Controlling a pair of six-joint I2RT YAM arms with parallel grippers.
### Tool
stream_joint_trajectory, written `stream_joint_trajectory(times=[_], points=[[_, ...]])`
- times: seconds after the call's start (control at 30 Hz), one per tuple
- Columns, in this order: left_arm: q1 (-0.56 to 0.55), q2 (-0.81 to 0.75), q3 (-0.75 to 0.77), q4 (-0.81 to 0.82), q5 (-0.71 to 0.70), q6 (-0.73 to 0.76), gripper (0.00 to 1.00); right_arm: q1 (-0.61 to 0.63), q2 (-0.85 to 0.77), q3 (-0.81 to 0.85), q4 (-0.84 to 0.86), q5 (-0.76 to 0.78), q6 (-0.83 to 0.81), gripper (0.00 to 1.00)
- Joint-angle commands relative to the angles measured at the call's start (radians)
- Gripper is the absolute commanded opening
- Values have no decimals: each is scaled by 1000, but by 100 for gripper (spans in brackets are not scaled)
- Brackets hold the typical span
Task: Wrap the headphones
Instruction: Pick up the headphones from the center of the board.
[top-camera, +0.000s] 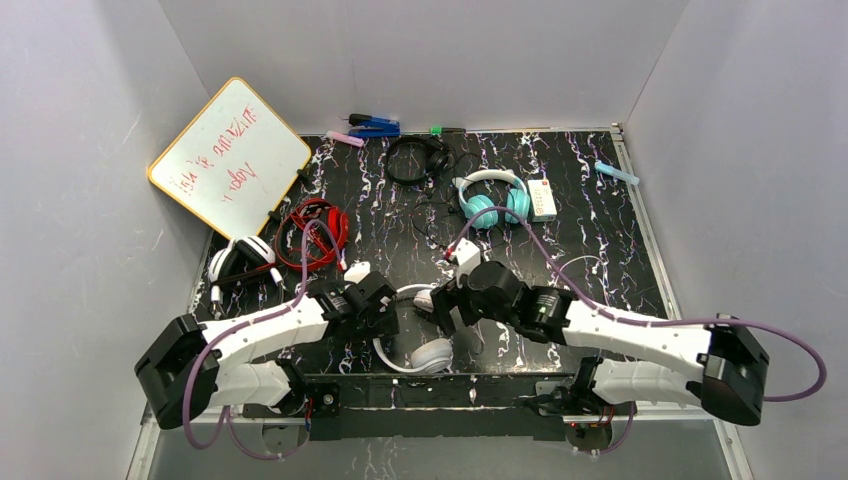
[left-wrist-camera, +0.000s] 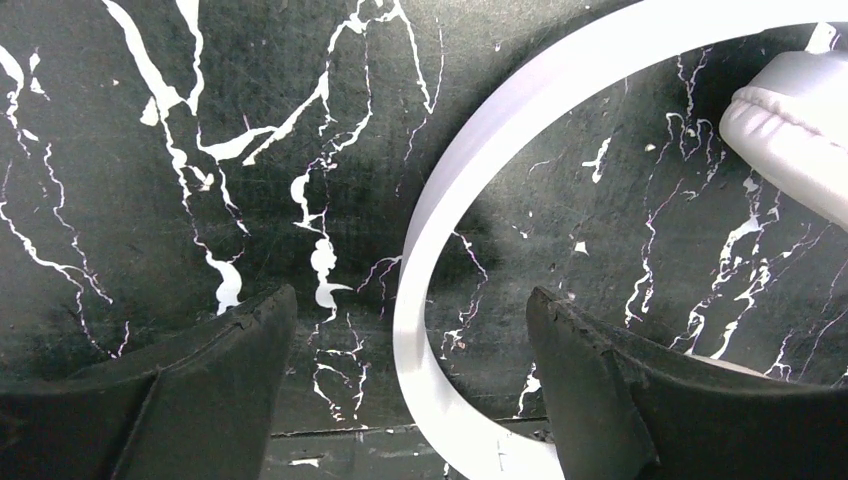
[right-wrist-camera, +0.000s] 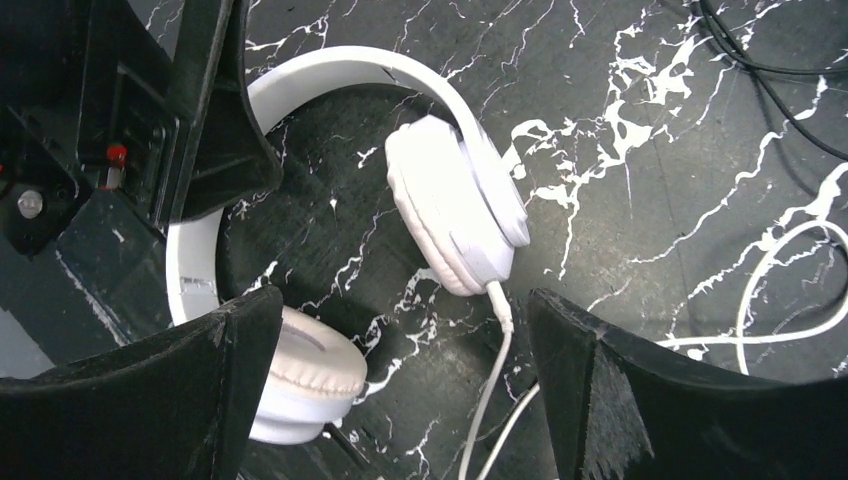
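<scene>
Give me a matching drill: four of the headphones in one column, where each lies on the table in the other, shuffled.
Things:
1. red headphones
2. teal headphones
3. small black headphones
4. all-white headphones

Places:
A. beside the white box
B. near edge, middle
C. left side, by the whiteboard
D. far edge, middle

Pairs: 1-C, 2-A, 3-D, 4-B
</scene>
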Motion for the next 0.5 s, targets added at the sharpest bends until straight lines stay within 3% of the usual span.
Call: stream_joint_trajectory(times=[0.0, 0.17, 0.47], points=[[2, 12, 11, 12, -30, -3, 82, -10, 92, 77, 76, 13, 45, 99], [2, 0, 10, -10, -48, -15, 82, -28, 216, 136, 27, 130, 97, 98], [2, -65, -22, -20, -62, -36, 80, -105, 194, 39, 72, 62, 157, 80]])
